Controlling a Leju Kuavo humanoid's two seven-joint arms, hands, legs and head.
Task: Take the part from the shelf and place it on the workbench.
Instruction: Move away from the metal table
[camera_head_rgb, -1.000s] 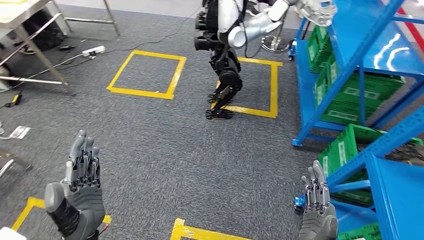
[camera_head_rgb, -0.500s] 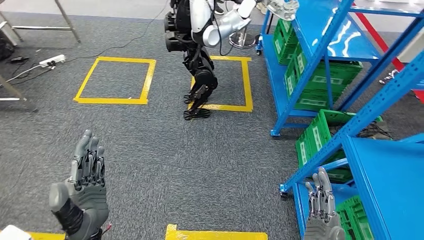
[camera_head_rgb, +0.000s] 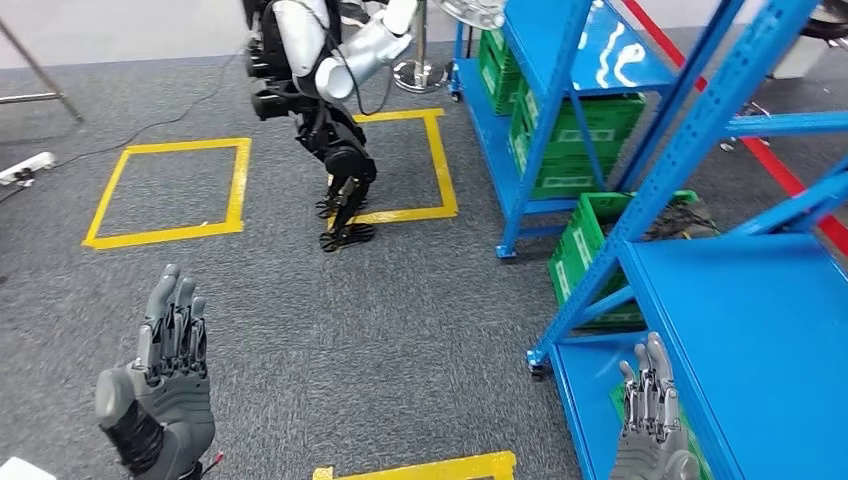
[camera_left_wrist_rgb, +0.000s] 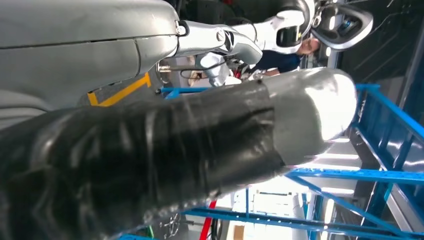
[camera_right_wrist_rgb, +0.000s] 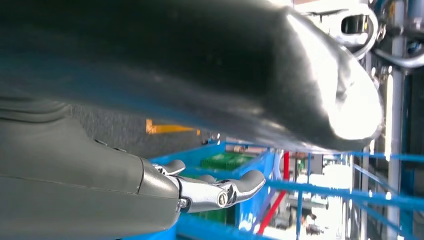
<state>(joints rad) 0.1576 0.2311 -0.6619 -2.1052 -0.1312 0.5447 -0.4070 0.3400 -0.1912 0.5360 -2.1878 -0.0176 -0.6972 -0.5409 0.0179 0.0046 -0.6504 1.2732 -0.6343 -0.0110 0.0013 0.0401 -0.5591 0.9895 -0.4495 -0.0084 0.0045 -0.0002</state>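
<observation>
Your green crates sit low in the blue shelf (camera_head_rgb: 700, 130): one stack (camera_head_rgb: 565, 130) on the far unit's lower levels, another crate (camera_head_rgb: 590, 250) near the floor beside the nearer unit's upright, and a sliver of green below the near shelf board by your right hand. What lies in them you cannot tell, and you cannot pick out the part itself among them.

Your left hand (camera_head_rgb: 165, 385) is raised over the grey carpet, released, fingers straight and holding nothing. Your right hand (camera_head_rgb: 650, 420) is up just beside the near blue shelf board, likewise released and holding nothing.

You have two yellow tape squares (camera_head_rgb: 165, 190) on the floor ahead, plus a yellow strip (camera_head_rgb: 420, 467) near your feet. A second humanoid robot (camera_head_rgb: 320, 90) stands on the farther square, its arm reaching toward the far shelf unit. A white power strip (camera_head_rgb: 25, 167) lies at far left.
</observation>
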